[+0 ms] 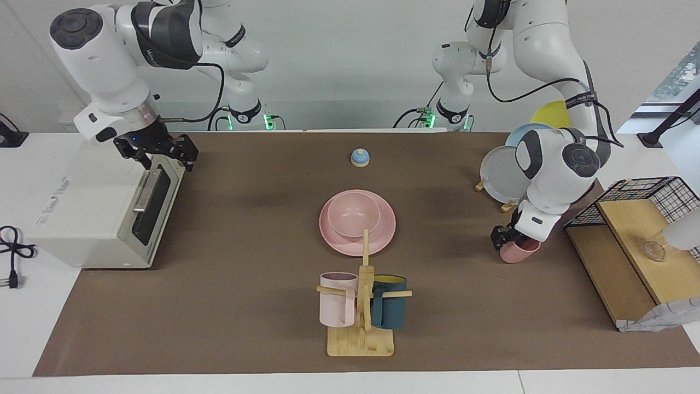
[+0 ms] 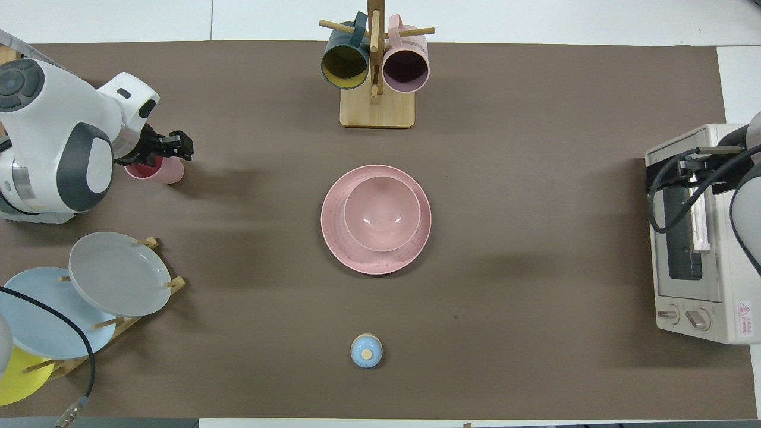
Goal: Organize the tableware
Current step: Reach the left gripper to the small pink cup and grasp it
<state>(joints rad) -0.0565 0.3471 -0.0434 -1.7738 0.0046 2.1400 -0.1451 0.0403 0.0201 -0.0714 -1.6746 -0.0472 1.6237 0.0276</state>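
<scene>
The salmon-pink bowl (image 1: 354,214) (image 2: 381,212) sits in the salmon-pink plate (image 1: 383,235) (image 2: 335,238) at the middle of the brown mat. The salmon-pink cup (image 1: 524,251) (image 2: 169,172) is at the left arm's end of the table, farther from the robots than the plate rack. My left gripper (image 1: 509,236) (image 2: 172,147) is low, right at the cup's rim and partly covering it. My right gripper (image 1: 162,153) is open and empty, up in the air over the toaster oven (image 1: 93,213) (image 2: 695,238).
A wooden mug tree (image 1: 362,312) (image 2: 376,71) with a pale-pink and a dark-teal mug stands farther from the robots than the plate. A small blue bell (image 1: 360,157) (image 2: 366,351) lies nearer. A rack (image 2: 119,321) of grey, blue and yellow plates and a wire basket (image 1: 651,197) on a shelf stand at the left arm's end.
</scene>
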